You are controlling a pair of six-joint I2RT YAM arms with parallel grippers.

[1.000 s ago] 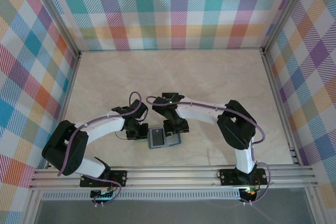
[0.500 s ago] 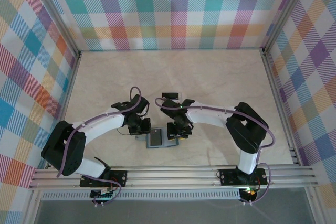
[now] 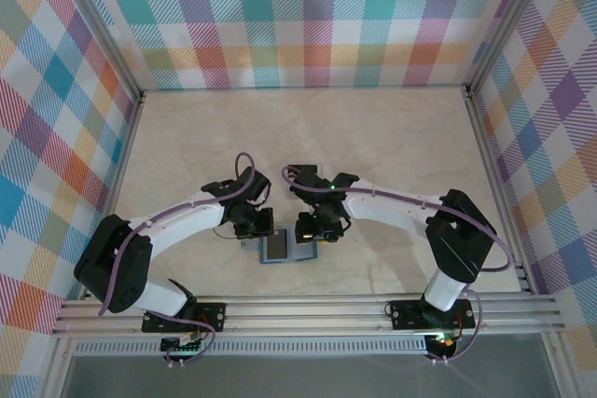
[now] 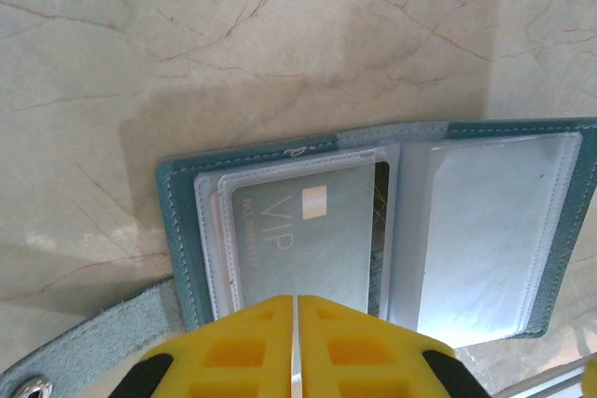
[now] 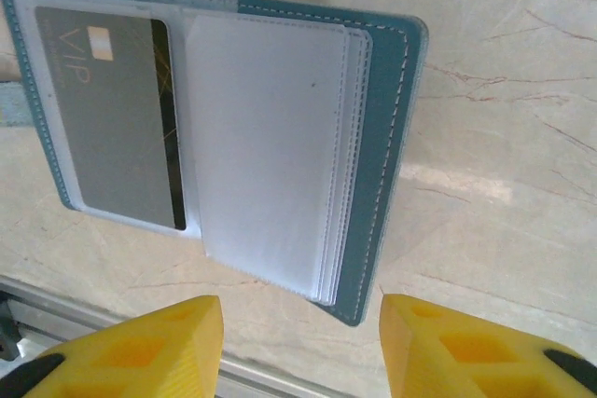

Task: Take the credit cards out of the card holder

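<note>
left wrist: left end effector [image 4: 295, 305] closed at credit card [image 4: 298, 240] in card holder [image 4: 173, 230], right end effector [image 5: 300, 312] open

Top camera looks steeply down from the near side (frame bottom); both wrist cameras sit close above the card holder [image 5: 387, 137], shared by all.
</note>
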